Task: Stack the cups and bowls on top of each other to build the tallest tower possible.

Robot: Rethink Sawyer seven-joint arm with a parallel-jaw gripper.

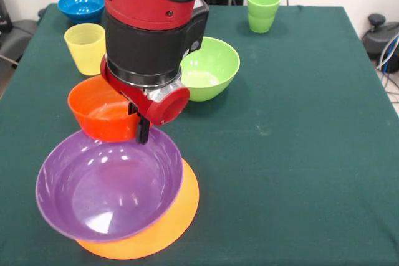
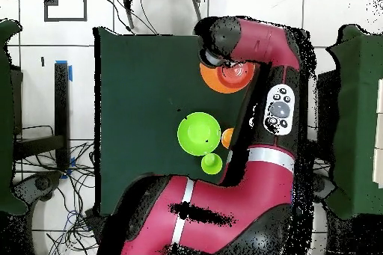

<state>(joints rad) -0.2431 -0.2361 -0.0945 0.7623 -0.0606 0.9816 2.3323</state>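
Observation:
A wide purple bowl sits tilted over the large flat orange plate at the near left of the table. My gripper comes down on the small orange-red bowl's rim, with one dark finger showing at that rim, shut on it. The small orange-red bowl is held up just behind, touching or nearly touching the purple rim. Further back are a lime green bowl, a yellow cup, a blue bowl and two stacked green cups. Overhead, the arm covers part of the large orange plate.
The dark green tablecloth covers the table. In the overhead view the lime green bowl and a green cup lie beside the arm. Cables and chairs surround the table.

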